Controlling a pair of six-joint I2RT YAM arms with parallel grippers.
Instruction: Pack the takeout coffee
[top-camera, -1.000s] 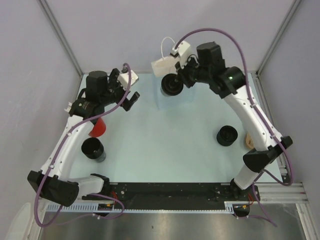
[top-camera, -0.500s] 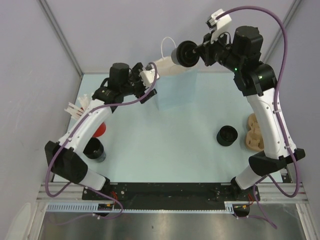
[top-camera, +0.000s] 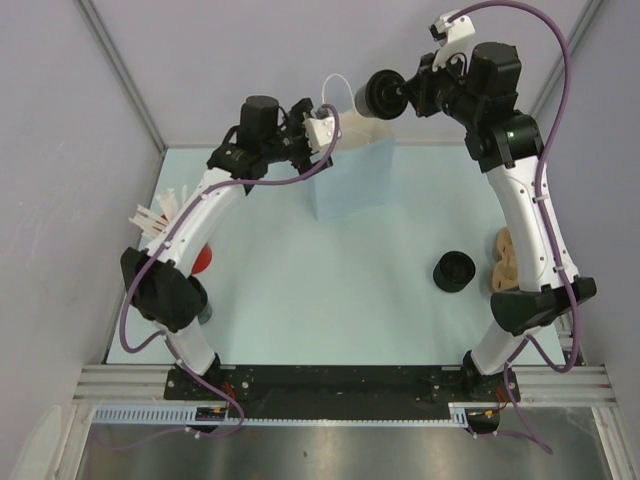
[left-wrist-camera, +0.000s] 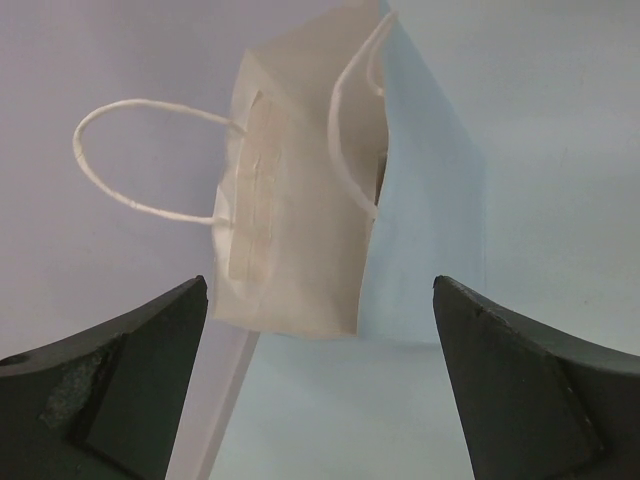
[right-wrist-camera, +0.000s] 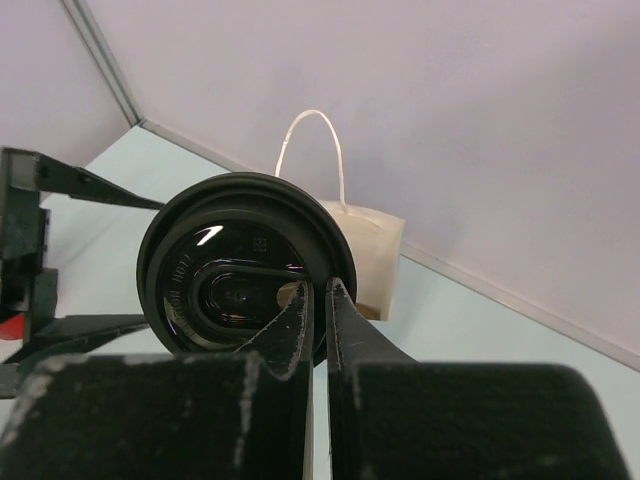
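Note:
The takeout coffee (top-camera: 381, 95), a short black cup with a black sip lid, hangs in the air just above the far top edge of the pale-blue paper bag (top-camera: 352, 185). My right gripper (top-camera: 408, 92) is shut on the cup's lid rim. The right wrist view shows the lid (right-wrist-camera: 235, 265) face-on, my right gripper (right-wrist-camera: 320, 290) pinching its rim, and the bag (right-wrist-camera: 368, 255) behind. My left gripper (top-camera: 318, 148) is open and empty at the bag's upper left corner. In the left wrist view the gripper (left-wrist-camera: 320, 285) faces the open bag (left-wrist-camera: 300, 210).
A second black cup (top-camera: 454, 271) stands on the table at the right, next to the brown pulp carrier (top-camera: 507, 266). The red cup (top-camera: 200, 259) and its white straws (top-camera: 155, 214) sit at the left, partly behind my left arm. Walls enclose the back and sides.
My right gripper has lifted the cup up and to the right, from the bag's top edge to just above it. My left arm has swung right to the bag's corner.

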